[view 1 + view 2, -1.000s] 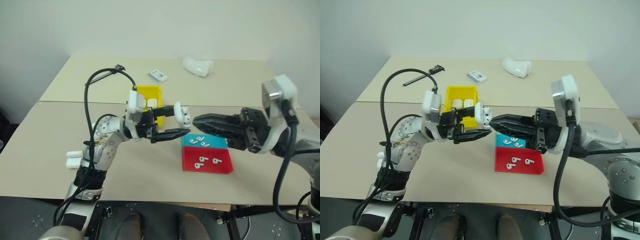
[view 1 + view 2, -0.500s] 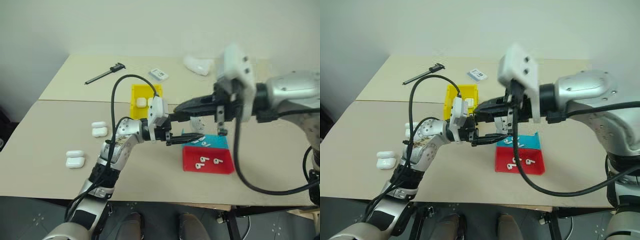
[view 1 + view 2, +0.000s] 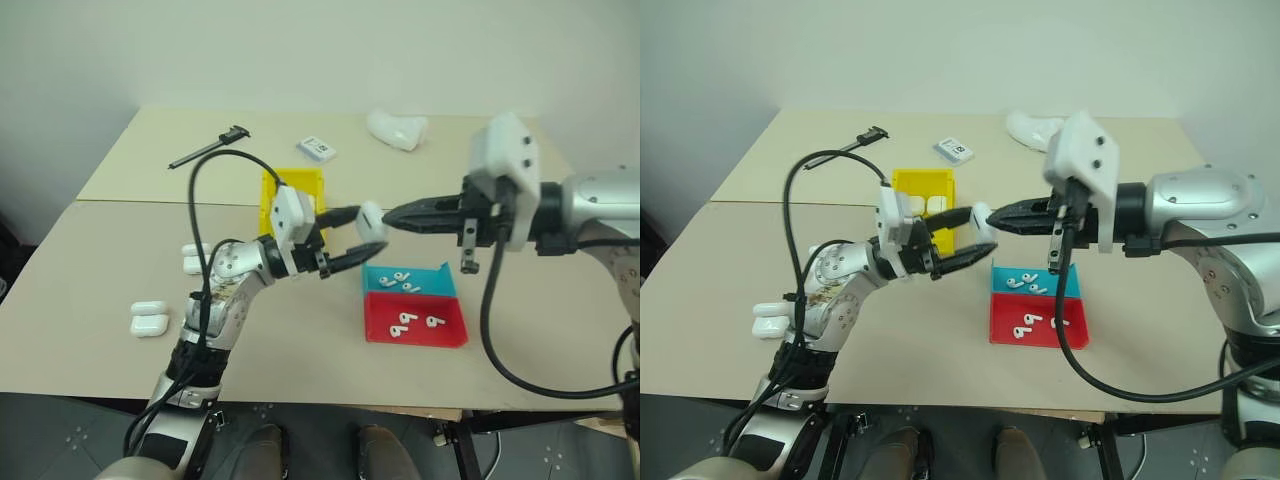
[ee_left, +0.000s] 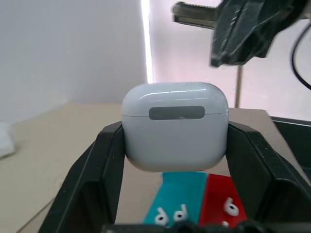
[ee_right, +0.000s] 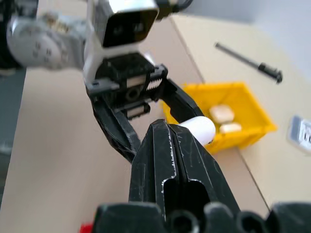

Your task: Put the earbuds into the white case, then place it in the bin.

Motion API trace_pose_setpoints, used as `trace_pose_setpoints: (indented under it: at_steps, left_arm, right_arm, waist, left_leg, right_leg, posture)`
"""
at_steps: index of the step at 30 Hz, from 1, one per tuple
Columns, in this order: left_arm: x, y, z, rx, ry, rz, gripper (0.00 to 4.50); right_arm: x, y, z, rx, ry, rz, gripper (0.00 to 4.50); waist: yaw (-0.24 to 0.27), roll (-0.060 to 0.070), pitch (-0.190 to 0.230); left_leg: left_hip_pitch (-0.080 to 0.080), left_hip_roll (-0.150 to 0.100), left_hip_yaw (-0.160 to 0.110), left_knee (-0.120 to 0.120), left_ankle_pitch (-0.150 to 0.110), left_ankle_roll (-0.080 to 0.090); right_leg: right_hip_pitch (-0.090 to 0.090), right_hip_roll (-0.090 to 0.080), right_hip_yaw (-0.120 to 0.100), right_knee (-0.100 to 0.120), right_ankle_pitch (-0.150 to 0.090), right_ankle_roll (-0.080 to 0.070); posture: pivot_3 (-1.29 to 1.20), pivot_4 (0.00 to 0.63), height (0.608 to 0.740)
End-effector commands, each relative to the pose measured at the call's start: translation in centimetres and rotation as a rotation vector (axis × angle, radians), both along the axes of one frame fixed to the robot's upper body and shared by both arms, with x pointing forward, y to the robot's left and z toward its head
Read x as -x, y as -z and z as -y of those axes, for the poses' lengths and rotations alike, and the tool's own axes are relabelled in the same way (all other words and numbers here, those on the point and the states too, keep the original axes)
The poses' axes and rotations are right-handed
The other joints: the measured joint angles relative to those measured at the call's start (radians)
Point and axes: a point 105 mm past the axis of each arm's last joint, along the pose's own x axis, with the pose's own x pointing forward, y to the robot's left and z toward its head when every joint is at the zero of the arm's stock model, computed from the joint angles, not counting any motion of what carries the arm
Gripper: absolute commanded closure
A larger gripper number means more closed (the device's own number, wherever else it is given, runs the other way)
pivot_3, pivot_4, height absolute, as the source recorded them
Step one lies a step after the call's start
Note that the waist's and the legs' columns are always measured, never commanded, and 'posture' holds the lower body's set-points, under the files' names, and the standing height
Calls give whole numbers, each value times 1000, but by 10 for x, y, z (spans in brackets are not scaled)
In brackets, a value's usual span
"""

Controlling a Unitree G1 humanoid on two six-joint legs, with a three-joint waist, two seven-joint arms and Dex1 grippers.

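My left gripper (image 3: 372,230) is shut on a closed white case (image 3: 371,216), held up above the table in front of the yellow bin (image 3: 296,184). In the left wrist view the case (image 4: 175,127) sits squarely between the two black fingers (image 4: 95,170). My right gripper (image 3: 392,217) is shut, its tips right at the case's side; I cannot tell whether they touch. The earbuds (image 3: 404,283) lie in the teal tray (image 3: 440,283) and others (image 3: 406,320) in the red tray (image 3: 450,333), below both grippers.
Two white cases (image 5: 221,113) lie inside the bin. More closed cases (image 3: 196,258) (image 3: 149,318) rest on the table's left side. At the back are a black caliper (image 3: 208,148), a small card (image 3: 316,150) and a lumpy white object (image 3: 396,130).
My right arm swung up and over, its wrist rolling, and now points its shut tips at the case from the right. The left gripper turned, still gripping the case.
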Motion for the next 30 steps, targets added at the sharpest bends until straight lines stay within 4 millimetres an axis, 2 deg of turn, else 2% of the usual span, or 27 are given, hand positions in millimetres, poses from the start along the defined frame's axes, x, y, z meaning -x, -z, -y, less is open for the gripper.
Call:
trace_pose_setpoints:
  at_steps: [1,4,7,14,16,17,19,20,26,30]
  left_arm:
    - [-25,-26,-30,133,-313,-25,1708]
    - [-45,-31,-45,176,-522,-41,1708]
    - [-73,-21,-58,153,-718,-119,1708]
    - [-107,13,-55,7,-854,-213,1708]
    - [-113,24,-53,-43,-861,-231,983]
    - [-115,29,-53,-70,-869,-238,802]
    - [-116,34,-51,-91,-856,-234,137]
    - [-116,35,-50,-92,-854,-230,57]
    - [-105,20,-56,4,-761,-165,57]
    - [-70,8,-66,-26,-525,-144,57]
  right_arm:
    - [3,4,4,-70,66,89,4463]
    - [-3,26,-2,-109,130,26,4463]
    - [-12,45,-15,-119,188,-14,4463]
    - [-19,56,-27,-85,230,-13,4463]
    - [-20,58,-26,-77,240,-19,4500]
    - [-21,60,-26,-72,247,-19,4500]
    - [-22,62,-25,-68,254,-23,4500]
    - [-22,62,-25,-69,254,-26,4500]
    - [-19,59,-28,-120,245,-51,4500]
    - [-18,64,-23,-118,265,-38,4500]
  waist:
    - [3,0,0]
    - [6,0,0]
    - [7,0,0]
    - [8,0,0]
    - [9,0,0]
    - [9,0,0]
    - [9,0,0]
    - [9,0,0]
    - [5,0,0]
    - [-10,0,0]
  left_leg:
    - [0,0,0,0,0,0]
    - [-1,-1,0,1,0,0]
    - [-1,-1,1,2,0,0]
    - [-1,-2,1,2,0,0]
    - [-2,-3,1,2,0,0]
    - [-2,-3,1,2,0,0]
    - [-2,-3,1,2,0,0]
    - [-2,-3,1,2,0,0]
    - [-1,-2,1,1,0,0]
    - [-1,-2,1,1,0,0]
  right_leg:
    - [0,0,0,0,0,0]
    - [-1,-1,1,1,1,1]
    - [-1,-1,1,1,1,2]
    - [-1,-1,1,0,1,2]
    - [-1,-1,0,-1,1,2]
    - [-1,-1,0,-1,1,2]
    - [-1,-1,0,-1,1,2]
    - [-1,-1,0,-1,1,2]
    - [-1,0,0,1,1,1]
    - [-2,-1,1,1,1,1]
  posture:
    - [0,150,740]
    - [0,150,740]
    - [0,150,740]
    - [0,150,740]
    - [0,150,740]
    - [0,150,740]
    - [0,150,740]
    - [0,150,740]
    - [0,150,740]
    - [0,150,740]
